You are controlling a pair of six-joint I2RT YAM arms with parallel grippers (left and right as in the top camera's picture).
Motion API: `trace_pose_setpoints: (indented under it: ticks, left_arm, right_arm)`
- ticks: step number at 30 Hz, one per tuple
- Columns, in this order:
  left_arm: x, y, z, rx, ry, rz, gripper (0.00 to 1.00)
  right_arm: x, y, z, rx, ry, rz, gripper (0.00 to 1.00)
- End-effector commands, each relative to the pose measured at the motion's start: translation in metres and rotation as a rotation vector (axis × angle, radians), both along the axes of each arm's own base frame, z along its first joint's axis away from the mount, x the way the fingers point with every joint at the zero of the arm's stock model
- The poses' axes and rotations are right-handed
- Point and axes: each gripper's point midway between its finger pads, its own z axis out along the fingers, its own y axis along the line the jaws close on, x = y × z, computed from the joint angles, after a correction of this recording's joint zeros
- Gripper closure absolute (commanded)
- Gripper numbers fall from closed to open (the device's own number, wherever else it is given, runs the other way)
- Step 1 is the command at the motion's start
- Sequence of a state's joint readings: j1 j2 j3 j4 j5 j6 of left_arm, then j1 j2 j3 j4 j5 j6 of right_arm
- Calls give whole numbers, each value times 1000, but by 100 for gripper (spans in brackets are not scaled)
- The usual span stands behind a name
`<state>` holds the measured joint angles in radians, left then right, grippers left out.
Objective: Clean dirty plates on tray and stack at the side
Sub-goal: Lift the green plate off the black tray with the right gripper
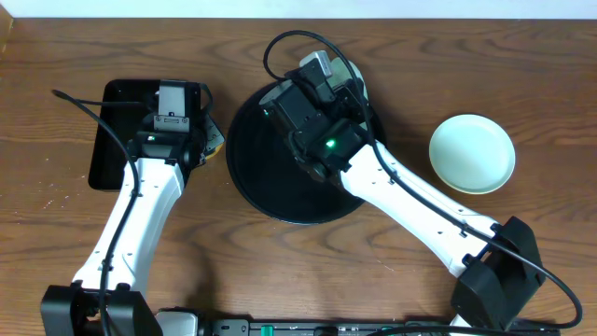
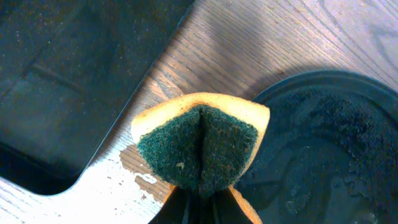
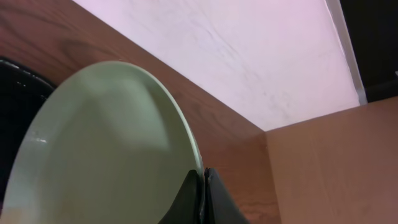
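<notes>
Left claw [image 2: 199, 200] pinches folded sponge [image 2: 199, 143], over counter [image 1: 392, 75] between rectangular tray [image 1: 117, 140] and round tray [image 1: 250, 163]. Right claw [image 3: 203, 186] clamps tilted plate [image 3: 106, 155] at its rim; its arm [image 1: 410, 201] hides the round tray's middle. Second plate [image 1: 472, 153] sits well right.

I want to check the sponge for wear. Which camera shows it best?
The left wrist view: the sponge fills the middle, folded with its green scrub side out, pinched by the left gripper. The overhead shows only a yellow sliver beside that gripper. The right wrist view does not show it.
</notes>
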<state>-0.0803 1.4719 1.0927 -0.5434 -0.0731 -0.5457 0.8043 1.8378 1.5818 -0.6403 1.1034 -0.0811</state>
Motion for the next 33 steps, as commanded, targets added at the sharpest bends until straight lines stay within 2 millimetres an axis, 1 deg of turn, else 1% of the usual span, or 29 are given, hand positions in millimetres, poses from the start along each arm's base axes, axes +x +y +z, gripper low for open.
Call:
trace_pose_setpoints:
  ticks: [1, 4, 6, 7, 10, 14, 16, 22, 24, 27, 29, 33]
  left_arm:
    - [1, 0, 0, -5, 1, -3, 92]
    - [1, 0, 0, -5, 2, -3, 92]
    - [1, 0, 0, -5, 2, -3, 92]
    - [1, 0, 0, -5, 2, -3, 92]
    - [1, 0, 0, -5, 1, -3, 92]
    - [1, 0, 0, -4, 2, -3, 92]
    - [1, 0, 0, -4, 2, -3, 92]
    - [1, 0, 0, -4, 1, -3, 92]
    - [1, 0, 0, -4, 1, -2, 92]
    - [1, 0, 0, -4, 2, -3, 92]
    - [1, 0, 0, -4, 2, -2, 92]
    - [1, 0, 0, -4, 2, -3, 92]
  right_arm:
    - [-4, 6, 4, 70, 14, 32, 99]
    - [-10, 20, -29, 215, 174, 107, 99]
    - [-15, 24, -47, 321, 268, 117, 99]
    - [-16, 24, -55, 374, 312, 117, 99]
    - [-14, 21, -68, 495, 405, 123, 99]
    - [-10, 19, -79, 676, 531, 163, 99]
    - [-8, 16, -82, 770, 584, 180, 99]
    - [-2, 1, -77, 1002, 692, 237, 99]
    - [-1, -7, -75, 1057, 712, 244, 99]
    - [4, -28, -75, 1107, 717, 206, 99]
    - [8, -45, -76, 1122, 711, 172, 99]
    - [14, -91, -80, 1149, 686, 70, 99]
